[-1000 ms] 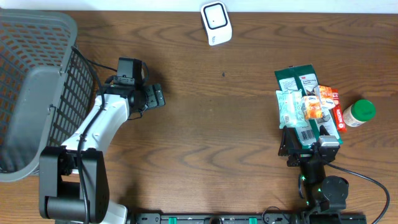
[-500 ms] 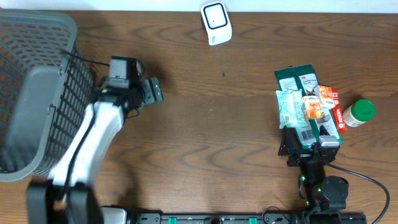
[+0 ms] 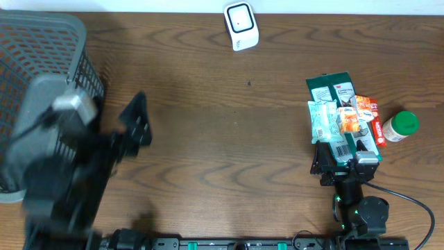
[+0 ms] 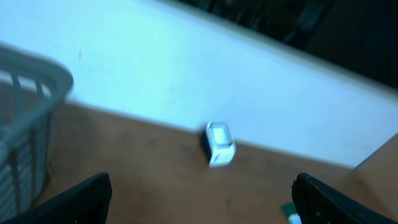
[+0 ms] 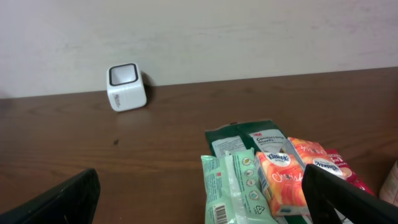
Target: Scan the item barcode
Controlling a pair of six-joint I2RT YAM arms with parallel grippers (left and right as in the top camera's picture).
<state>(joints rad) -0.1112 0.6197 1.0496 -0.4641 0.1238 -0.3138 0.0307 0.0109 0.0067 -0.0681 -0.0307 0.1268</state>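
Overhead: wood tbl, scanner by white wall.

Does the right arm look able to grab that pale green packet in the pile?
Probably yes. The right pincer stands open, and the pale green packet lies uncovered directly ahead of it, with nothing in between. The orange packet lies close beside it and might get nudged.

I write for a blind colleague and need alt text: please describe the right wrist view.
A pile of packets, green, orange and red, lies on a brown wooden table close to the camera, framed by the open right gripper. A small white scanner stands farther back by the pale wall.
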